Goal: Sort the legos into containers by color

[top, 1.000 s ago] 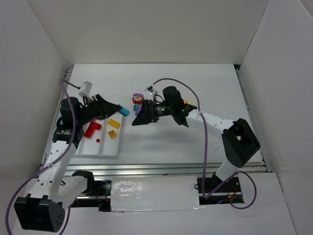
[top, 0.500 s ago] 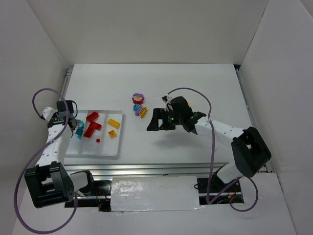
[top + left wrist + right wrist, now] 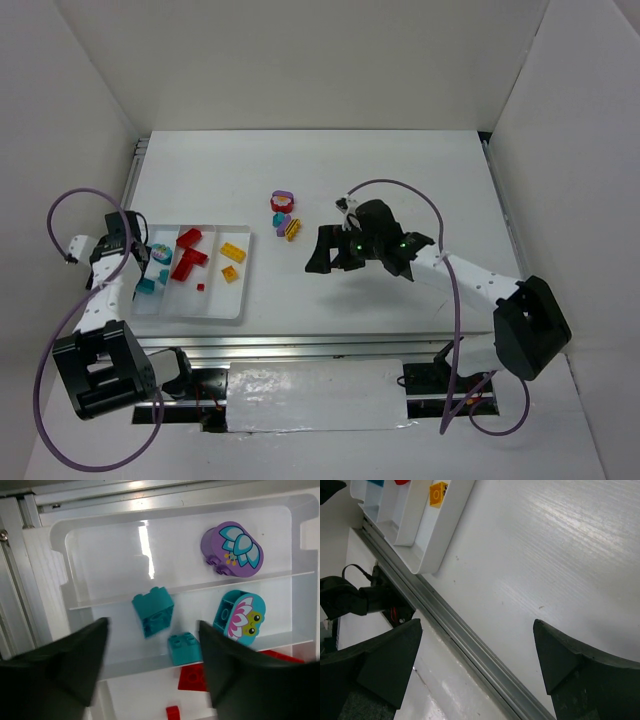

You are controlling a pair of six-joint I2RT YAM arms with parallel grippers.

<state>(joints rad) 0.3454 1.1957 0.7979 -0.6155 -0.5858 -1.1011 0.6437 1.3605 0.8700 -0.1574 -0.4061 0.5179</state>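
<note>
Top view: the white tray (image 3: 212, 303) sits left of centre on the table (image 3: 420, 180). Its four compartments run top to bottom of the frame, leaning slightly. The left gripper (image 3: 138, 258) hangs over the tray's left edge. The right gripper (image 3: 333, 257) hovers over bare table mid-frame, well apart from the tray.

Four loose pieces lie at upper centre: a red-and-purple rounded brick (image 3: 282, 200), a small teal brick, a small purple brick (image 3: 281, 222) and a striped yellow-orange brick (image 3: 292, 229). The striped one has its long axis on a diagonal, lower left to upper right. In the tray, the red bricks (image 3: 187, 258) sit mid-tray. A yellow oblong brick (image 3: 233, 252) lies in the rightmost compartment, slanting upper left to lower right.

Left wrist view adds detail the top view lacks; here the dividers run left to right.
- Uppermost compartment: a purple flower-print brick (image 3: 231, 547), with its long axis running upper left to lower right.
- Next compartment: a teal lotus-print brick (image 3: 242, 614), a tilted teal brick (image 3: 153, 611) with its studs toward the top of the frame, and a small teal brick (image 3: 184, 647) against the lower divider.

The left claw's fingers (image 3: 65, 665) stand well apart with nothing gripped; the teal bricks lie loose beneath.

Right wrist view: the fingers (image 3: 375, 665) are spread fully and hold nothing. Only the tray's corner shows at upper left, holding a yellow square brick (image 3: 439, 492).
</note>
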